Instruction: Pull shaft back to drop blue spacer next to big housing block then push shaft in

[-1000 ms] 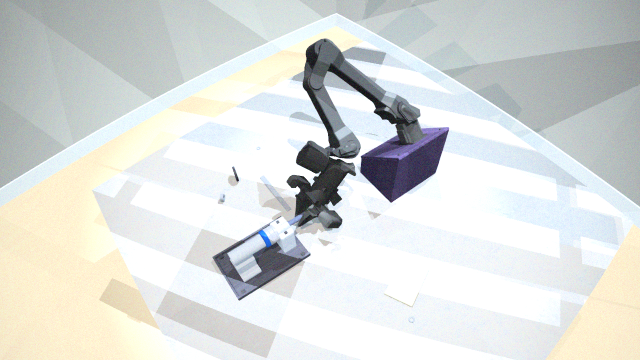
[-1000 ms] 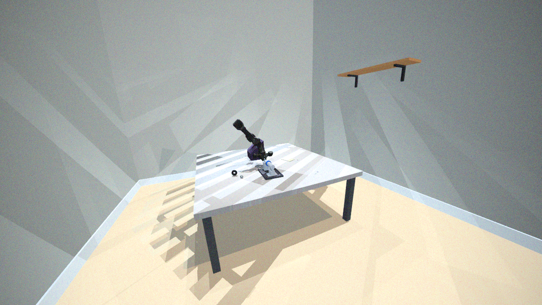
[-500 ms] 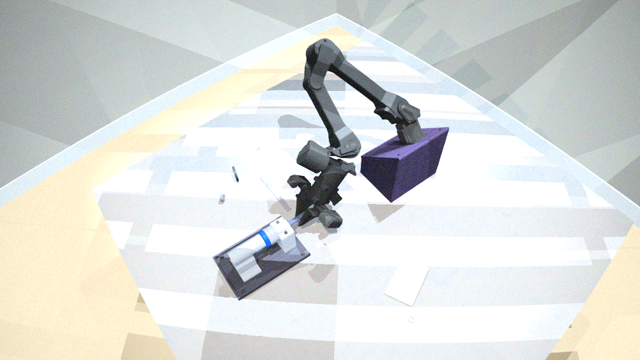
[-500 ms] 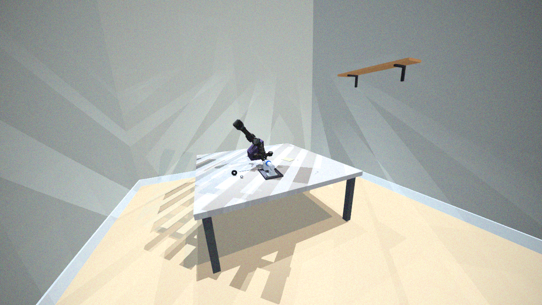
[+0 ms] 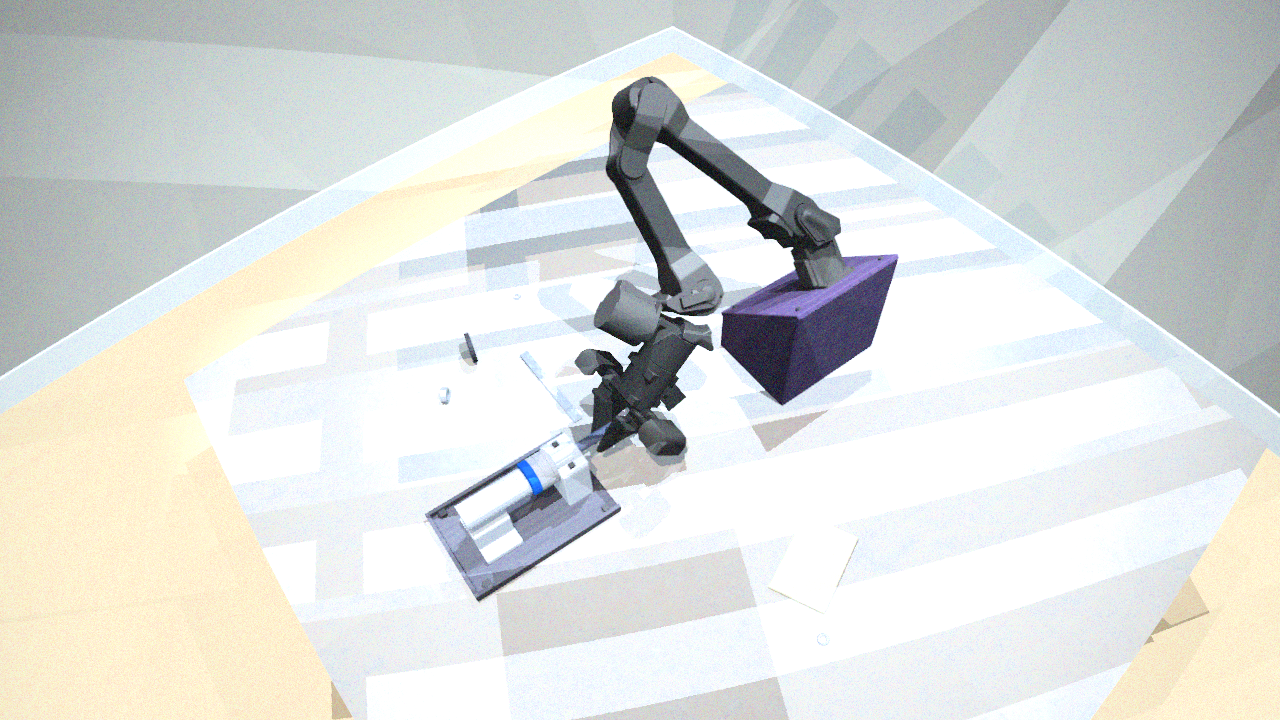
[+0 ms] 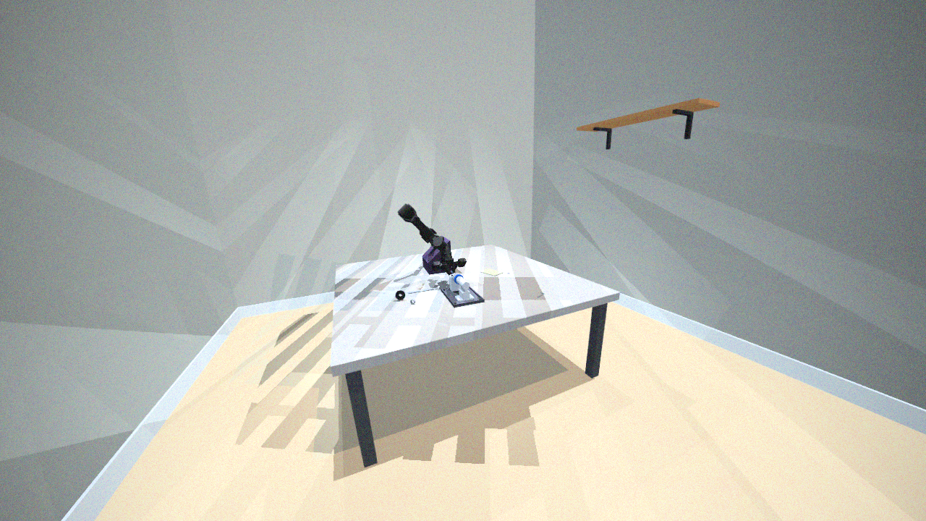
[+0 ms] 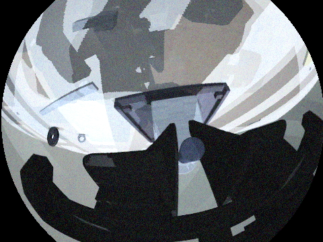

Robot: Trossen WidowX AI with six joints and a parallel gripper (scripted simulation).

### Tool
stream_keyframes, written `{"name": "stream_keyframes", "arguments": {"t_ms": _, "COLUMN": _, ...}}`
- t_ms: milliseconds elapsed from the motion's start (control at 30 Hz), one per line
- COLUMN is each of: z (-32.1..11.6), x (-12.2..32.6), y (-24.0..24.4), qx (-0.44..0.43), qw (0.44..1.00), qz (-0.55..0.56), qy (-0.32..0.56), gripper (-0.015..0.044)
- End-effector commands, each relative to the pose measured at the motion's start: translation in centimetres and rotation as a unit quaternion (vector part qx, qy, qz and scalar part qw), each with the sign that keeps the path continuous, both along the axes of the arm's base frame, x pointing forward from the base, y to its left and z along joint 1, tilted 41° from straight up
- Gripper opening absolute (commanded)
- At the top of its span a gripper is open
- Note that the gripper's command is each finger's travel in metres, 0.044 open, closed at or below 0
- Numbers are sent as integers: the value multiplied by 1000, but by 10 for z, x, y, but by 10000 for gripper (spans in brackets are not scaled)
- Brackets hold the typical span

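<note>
The fixture base (image 5: 554,532) (image 6: 470,302) (image 7: 168,92) is a dark tray. A long white cylinder (image 5: 492,501) stands on a pedestal at its left end in the top view, and a pale block (image 5: 575,483) (image 7: 175,111) stands at its right end. The blue spacer (image 5: 529,477) (image 6: 459,275) is a ring in line between them, with a pale grey section between it and the block. The blue-grey shaft (image 5: 586,441) (image 7: 192,149) sticks out of the block's arm side. My gripper (image 5: 597,440) (image 7: 182,126) is shut on the shaft. The shaft's inner part is hidden.
A black ring (image 5: 470,347) (image 6: 398,297) (image 7: 50,136), a small pale ring (image 5: 443,394) (image 6: 412,302) (image 7: 81,138) and a flat bar (image 5: 550,386) (image 7: 70,97) lie beside the fixture. A pale sheet (image 5: 814,568) (image 6: 491,273) lies farther off. The arm stands on a purple box (image 5: 796,331).
</note>
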State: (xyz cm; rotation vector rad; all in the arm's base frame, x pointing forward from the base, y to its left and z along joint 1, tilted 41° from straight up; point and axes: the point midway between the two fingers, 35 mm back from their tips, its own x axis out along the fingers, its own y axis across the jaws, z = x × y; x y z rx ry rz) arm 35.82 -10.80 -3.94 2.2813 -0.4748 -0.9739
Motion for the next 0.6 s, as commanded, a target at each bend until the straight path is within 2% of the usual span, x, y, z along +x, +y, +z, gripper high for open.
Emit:
{"name": "stream_keyframes", "arguments": {"t_ms": 0, "z": 0, "x": -2, "y": 0, "qx": -1, "qw": 1000, "qz": 0, "qy": 2, "gripper": 0}}
{"name": "stream_keyframes", "arguments": {"t_ms": 567, "z": 0, "x": -3, "y": 0, "qx": -1, "qw": 1000, "qz": 0, "qy": 2, "gripper": 0}}
